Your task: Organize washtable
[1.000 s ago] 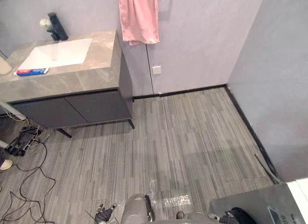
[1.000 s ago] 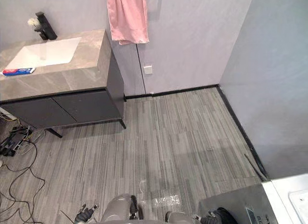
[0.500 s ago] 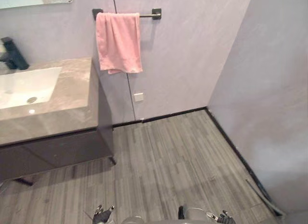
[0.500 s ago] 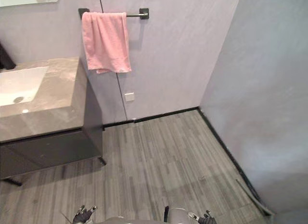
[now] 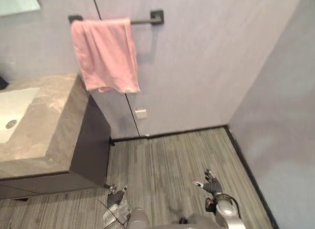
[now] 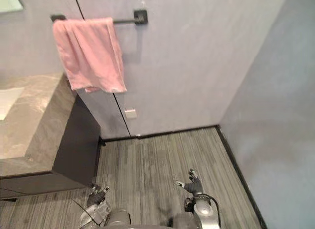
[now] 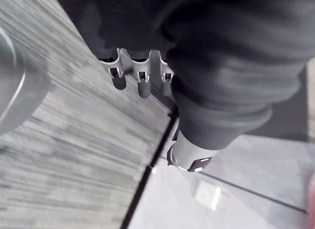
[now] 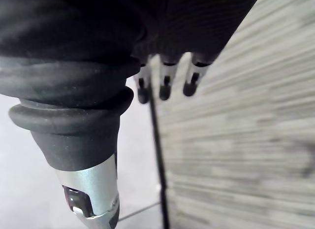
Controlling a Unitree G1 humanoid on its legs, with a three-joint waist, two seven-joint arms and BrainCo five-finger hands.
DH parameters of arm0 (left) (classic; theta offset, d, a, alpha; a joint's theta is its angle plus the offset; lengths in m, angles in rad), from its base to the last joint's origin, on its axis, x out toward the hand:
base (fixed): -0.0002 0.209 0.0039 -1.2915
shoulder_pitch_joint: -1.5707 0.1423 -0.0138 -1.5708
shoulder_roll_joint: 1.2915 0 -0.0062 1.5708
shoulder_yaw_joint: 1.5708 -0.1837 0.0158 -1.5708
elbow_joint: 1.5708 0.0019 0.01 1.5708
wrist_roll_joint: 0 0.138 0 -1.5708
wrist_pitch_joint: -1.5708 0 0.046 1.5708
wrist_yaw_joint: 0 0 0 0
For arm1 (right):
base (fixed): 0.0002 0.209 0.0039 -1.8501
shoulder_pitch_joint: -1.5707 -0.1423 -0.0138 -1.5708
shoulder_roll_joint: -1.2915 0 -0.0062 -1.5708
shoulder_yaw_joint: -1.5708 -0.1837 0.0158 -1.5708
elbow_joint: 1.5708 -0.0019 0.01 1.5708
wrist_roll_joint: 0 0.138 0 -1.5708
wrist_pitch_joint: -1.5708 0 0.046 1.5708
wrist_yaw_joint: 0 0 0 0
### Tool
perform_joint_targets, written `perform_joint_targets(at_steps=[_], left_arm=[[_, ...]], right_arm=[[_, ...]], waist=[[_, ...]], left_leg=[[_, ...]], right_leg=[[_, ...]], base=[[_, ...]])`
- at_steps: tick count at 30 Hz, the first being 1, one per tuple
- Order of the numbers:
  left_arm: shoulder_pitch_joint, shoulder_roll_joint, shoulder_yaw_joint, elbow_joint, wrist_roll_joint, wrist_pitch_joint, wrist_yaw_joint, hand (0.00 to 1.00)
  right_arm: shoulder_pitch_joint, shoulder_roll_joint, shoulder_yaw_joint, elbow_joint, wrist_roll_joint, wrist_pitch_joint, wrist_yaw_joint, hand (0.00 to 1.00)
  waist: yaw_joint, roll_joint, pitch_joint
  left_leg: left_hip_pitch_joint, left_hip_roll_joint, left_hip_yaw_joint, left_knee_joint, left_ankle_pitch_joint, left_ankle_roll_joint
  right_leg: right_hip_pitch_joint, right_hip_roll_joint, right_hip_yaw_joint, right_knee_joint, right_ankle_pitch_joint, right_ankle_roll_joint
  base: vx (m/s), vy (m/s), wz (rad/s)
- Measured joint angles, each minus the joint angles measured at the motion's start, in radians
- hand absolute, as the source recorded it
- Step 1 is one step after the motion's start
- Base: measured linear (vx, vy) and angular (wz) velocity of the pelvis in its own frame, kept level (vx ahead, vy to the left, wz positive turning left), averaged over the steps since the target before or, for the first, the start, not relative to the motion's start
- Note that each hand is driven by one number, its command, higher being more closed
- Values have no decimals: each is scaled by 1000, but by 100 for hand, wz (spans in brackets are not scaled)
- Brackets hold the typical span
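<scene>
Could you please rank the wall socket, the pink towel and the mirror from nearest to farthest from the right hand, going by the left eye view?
From the right hand:
1. wall socket, low on the wall, ahead and left.
2. pink towel, hanging higher, further left.
3. mirror, far upper left.

Grey marble washtable (image 5: 54, 121), inset white sink (image 5: 14, 114)

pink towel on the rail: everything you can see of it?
The pink towel looks like plain soft cloth, draped over the left end of a dark wall rail. It hangs flat against the grey wall, with shallow vertical folds and an uneven lower hem. Its lower left edge comes down by the back corner of the stone-look washtable top; whether they touch cannot be told.
</scene>
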Motion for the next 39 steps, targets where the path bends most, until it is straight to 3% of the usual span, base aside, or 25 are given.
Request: perform_joint_targets(at_steps=[1, 3, 5, 6, 7, 8, 9, 10, 11, 13, 15, 17, 18, 20, 21, 22, 24, 25, 28, 30, 32, 33, 34, 35, 39], left_arm=[[8, -1, -40, -52, 0, -1, -2, 0], [26, 0, -69, -147, 0, -1, 1, 0], [57, -4, -77, -344, 3, 0, 37, 0], [64, -4, -76, -401, 11, 1, 53, 0], [85, -6, -73, -517, 23, 0, 84, 0], [93, -13, -71, -608, 42, 0, 120, 0], [95, -13, -73, -657, 54, 0, 134, 0], [91, -14, -83, -727, 105, 1, 164, 0], [72, -15, -114, -801, 156, 4, 185, 0], [68, -13, -161, -903, 261, 5, 218, 0], [75, -10, -186, -1010, 340, 2, 240, 0], [66, -10, -185, -1092, 439, -2, 273, 0], [60, -11, -171, -1117, 524, 7, 329, 0], [77, -13, -148, -1125, 577, 27, 370, 0], [106, -13, -125, -1120, 586, 41, 389, 0], [138, -12, -122, -1113, 603, 67, 388, 0], [167, -13, -110, -1121, 616, 71, 390, 0], [165, -13, -96, -1128, 628, 75, 391, 0], [165, -13, -81, -1169, 662, 88, 392, 0], [180, -13, -60, -1215, 694, 86, 399, 0], [210, -16, -38, -1256, 718, 84, 413, 0], [232, -19, -21, -1275, 732, 84, 413, 0], [253, -22, -14, -1291, 733, 84, 413, 0], [260, -23, -9, -1292, 735, 83, 412, 0], [271, -25, -2, -1293, 684, 86, 394, 0]], right_arm=[[-11, -21, -20, -44, 0, -4, -6, 0], [6, -43, -58, -99, 0, -4, -14, 0], [6, -83, -106, -176, -1, -5, -45, 0], [-1, -87, -118, -193, -6, -5, -52, 0], [-21, -87, -124, -217, -11, -5, -69, 0], [-28, -78, -118, -254, -15, -5, -73, 0], [-28, -76, -109, -283, -22, -7, -74, 0], [-28, -56, -108, -322, -45, -12, -75, 0], [-36, -39, -103, -343, -50, -14, -88, 0], [-45, -14, -55, -359, -50, -14, -91, 0], [-41, 10, 36, -406, -50, -19, -85, 0], [-42, 43, 88, -470, -46, -32, -65, 0], [-44, 51, 107, -494, -43, -55, -63, 0], [-39, 51, 119, -503, -41, -57, -64, 0], [-28, 56, 126, -505, -41, -57, -64, 0], [-9, 49, 127, -505, -40, -52, -64, 0], [10, 44, 127, -511, -38, -52, -64, 0], [18, 43, 127, -511, -36, -52, -63, 0], [42, 40, 143, -516, -25, -52, -42, 0], [50, 43, 167, -535, -7, -52, -41, 0], [53, 43, 193, -566, 1, -58, -41, 0], [54, 43, 210, -581, 15, -60, -37, 0], [58, 38, 219, -592, 39, -64, -25, 0], [58, 40, 223, -587, 44, -62, -24, 0], [49, 51, 273, -586, 75, -59, -21, 0]], waist=[[-6, 15, 3], [-8, 18, 4], [-1, 27, 0], [1, 31, -1], [2, 32, -4], [7, 20, -11], [5, 19, -11], [-7, 4, -12], [-7, -8, -5], [-18, -3, -3], [-30, 8, -4], [-31, 11, -8], [-31, 8, -10], [-30, -8, -19], [-30, -31, -22], [-26, -11, -25], [-18, 2, -34], [-2, 4, -35], [-1, 2, -30], [2, -4, -25], [4, -9, -22], [4, 6, -29], [0, 34, -37], [3, 41, -39], [19, -4, -37]], left_leg=[[-48, -10, 36, -104, 0, 0], [-71, -52, 102, -337, 2, 0], [-67, -131, 135, -671, 44, -24], [-65, -144, 132, -728, 61, -26], [-52, -170, 120, -778, 125, 11], [-30, -204, 118, -774, 170, 78], [-22, -216, 116, -760, 186, 116], [8, -244, 111, -740, 154, 141], [52, -273, 103, -741, 123, 158], [142, -288, 80, -752, 85, 170], [242, -281, 54, -789, 66, 171], [296, -265, 35, -819, 46, 154], [318, -257, 22, -822, 26, 137], [333, -264, 16, -808, -3, 114], [340, -282, -9, -773, -38, 101], [345, -260, -34, -747, -50, 92], [345, -240, -39, -740, -58, 79], [339, -232, -48, -728, -61, 74], [277, -211, -53, -569, -78, 51], [233, -163, -23, -479, -105, 67], [218, -105, -31, -514, -103, 64], [215, -87, -52, -603, -78, 56], [218, -66, -104, -684, -13, 27], [224, -71, -109, -688, -22, -28], [212, -124, -74, -690, -26, -18]], right_leg=[[44, -5, -36, -40, -6, 10], [95, -16, -79, -92, -15, 25], [142, -15, -116, -147, -31, 54], [152, -11, -116, -154, -36, 64], [173, -16, -108, -157, -52, 92], [184, -43, -86, -122, -73, 128], [173, -59, -67, -60, -87, 152], [117, -108, -30, 121, -92, 176], [34, -146, 4, 348, -40, 204], [-45, -157, 48, 570, -25, 172], [-81, -125, 52, 583, -44, 145], [-135, -89, 42, 479, -49, 135], [-160, -63, 33, 323, -45, 134], [-156, -48, 40, 136, 33, 89], [-142, -63, 54, 69, 94, 73], [-106, -50, 27, 49, 93, 73], [-78, -35, 8, 16, 88, 65], [-74, -29, -2, 13, 80, 56], [-25, -32, -18, -17, 73, 46], [8, -38, -16, -30, 72, 44], [11, -45, -5, -32, 70, 47], [5, -47, 6, -24, 55, 69], [-25, -43, 12, 15, 31, 89], [-38, -47, 23, 38, 17, 100], [-59, -105, 53, 67, 8, 125]], base=[[308, -42, 71], [389, -17, 76], [491, 41, 54], [435, 105, 14], [458, 151, -18], [472, 160, -23], [504, 163, 1], [551, 157, 25], [563, 157, 35], [496, 123, 28], [526, 87, 33], [393, 6, 41], [307, -56, 44], [314, -85, 45], [325, -125, 47], [318, -134, 46], [246, -112, 28], [261, -157, 25], [163, -87, 22], [76, 2, -1], [8, 64, -21], [-11, 164, -25], [-18, 208, -24], [-39, 233, -10], [0, 203, -5]])
